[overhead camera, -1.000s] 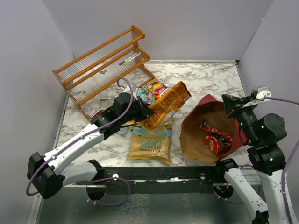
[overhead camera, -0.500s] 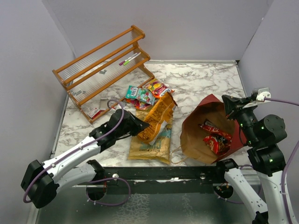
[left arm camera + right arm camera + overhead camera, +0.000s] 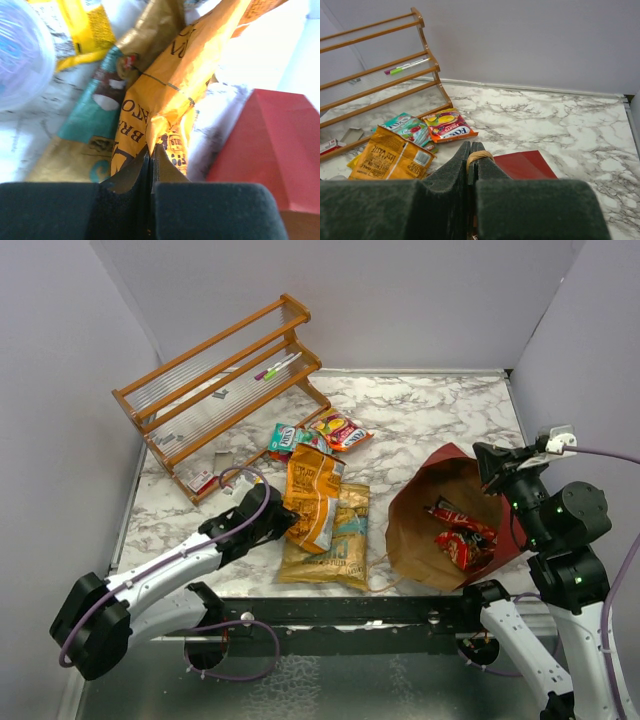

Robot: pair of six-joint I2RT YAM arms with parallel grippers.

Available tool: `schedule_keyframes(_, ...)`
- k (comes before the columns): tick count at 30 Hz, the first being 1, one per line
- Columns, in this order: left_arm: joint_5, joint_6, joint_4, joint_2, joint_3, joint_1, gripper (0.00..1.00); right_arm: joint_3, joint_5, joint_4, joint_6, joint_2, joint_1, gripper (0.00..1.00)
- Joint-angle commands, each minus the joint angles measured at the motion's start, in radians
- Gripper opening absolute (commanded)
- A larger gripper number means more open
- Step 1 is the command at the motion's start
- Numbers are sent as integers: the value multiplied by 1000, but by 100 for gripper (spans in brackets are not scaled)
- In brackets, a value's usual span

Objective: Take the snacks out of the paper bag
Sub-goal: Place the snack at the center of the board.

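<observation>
- Left gripper (image 3: 288, 522) is pinching the edge of an orange chip bag (image 3: 312, 490), fingers pressed tight on it.
- That bag is lying over the tan-and-teal chip bag (image 3: 330, 552) on the tabletop (image 3: 430, 410), with candy packets (image 3: 322, 432) sitting just behind.
- Paper bag (image 3: 420, 525) is standing open upright, red snack packets (image 3: 462, 540) sitting inside.
- Right gripper (image 3: 487, 460) is clamping the twisted handle (image 3: 479, 155) at the bag's far rim.

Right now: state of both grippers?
Left gripper: closed on the orange bag.
Right gripper: closed on the paper bag handle.
</observation>
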Motion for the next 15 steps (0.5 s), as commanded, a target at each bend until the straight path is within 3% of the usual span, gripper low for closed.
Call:
schedule_keyframes(1,-61,117,-70,74,21,11,0,15,-9,51,3,3,0,2)
schedule_keyframes(9,-60,381,-29,189,97,22,0,11,-16,52,10,6,0,2)
schedule_keyframes(15,-24,511,7,186,161,22,0,8,-16,50,10,5,0,2)
